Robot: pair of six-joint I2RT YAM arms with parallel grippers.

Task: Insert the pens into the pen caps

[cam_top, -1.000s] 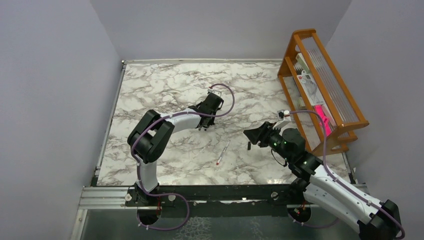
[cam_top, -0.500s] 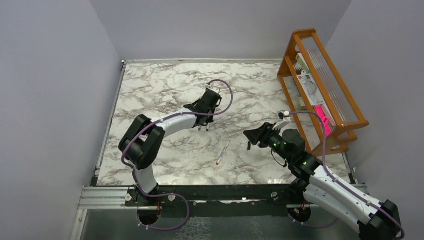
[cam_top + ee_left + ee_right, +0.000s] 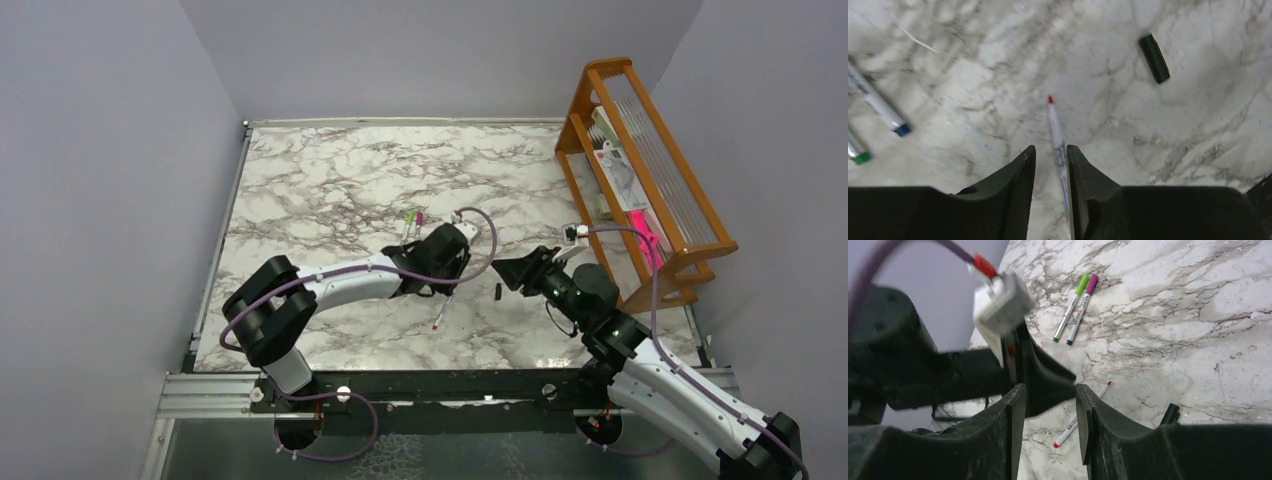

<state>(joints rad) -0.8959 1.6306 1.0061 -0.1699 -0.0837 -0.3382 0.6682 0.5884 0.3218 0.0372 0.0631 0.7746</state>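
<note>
A silvery pen with a red tip (image 3: 1050, 100) lies on the marble table (image 3: 300, 190). My left gripper (image 3: 1050, 148) is open and low over it, its fingers (image 3: 1023, 170) on either side of the barrel without clamping it; from above, the left gripper (image 3: 441, 278) covers only the tip end of that pen (image 3: 438, 318). The black cap (image 3: 1154, 58) lies loose to its right, also in the top view (image 3: 498, 291). Two pens wearing a green cap (image 3: 1081, 283) and a magenta cap (image 3: 1091, 284) lie side by side farther back. My right gripper (image 3: 1050, 390) is open and empty, hovering near the black cap (image 3: 1170, 414).
A wooden rack (image 3: 650, 170) holding packets and a flat pink tool stands at the table's right edge. Grey walls enclose the table on three sides. The two arms are close together near the table's middle front.
My left arm swung from the back middle toward the front right and came over the red-tipped pen. The two capped pens it was over now show. The right gripper shifted slightly.
</note>
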